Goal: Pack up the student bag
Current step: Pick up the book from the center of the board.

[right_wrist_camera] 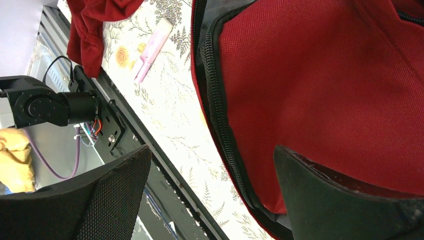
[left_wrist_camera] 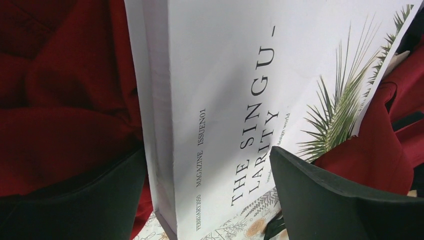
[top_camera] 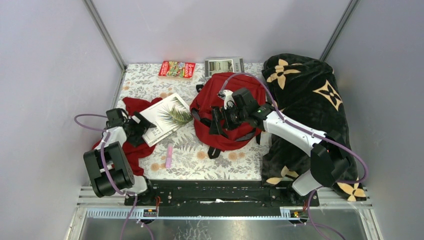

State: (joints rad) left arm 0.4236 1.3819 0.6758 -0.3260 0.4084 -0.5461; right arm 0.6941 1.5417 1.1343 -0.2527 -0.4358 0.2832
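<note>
the bag (top_camera: 206, 111) sits mid bench (top_camera: 195, 162), just left of the blanket (top_camera: 305, 85). the right jaws hang wide open over it, empty. the left jaws stand wide open around the magazine (top_camera: 167, 116).

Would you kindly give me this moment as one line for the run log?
left hand: open, astride magazine edge | right hand: open, above backpack, holding nothing | packing: magazine not yet in backpack

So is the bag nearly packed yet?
Not yet. Nothing looks done: everything I can see lies outside the student bag. In hand: the left jaws stand open around the magazine, the right jaws open over the bag. Left: magazine, pink item, red book and grey booklet probably go in.
</note>
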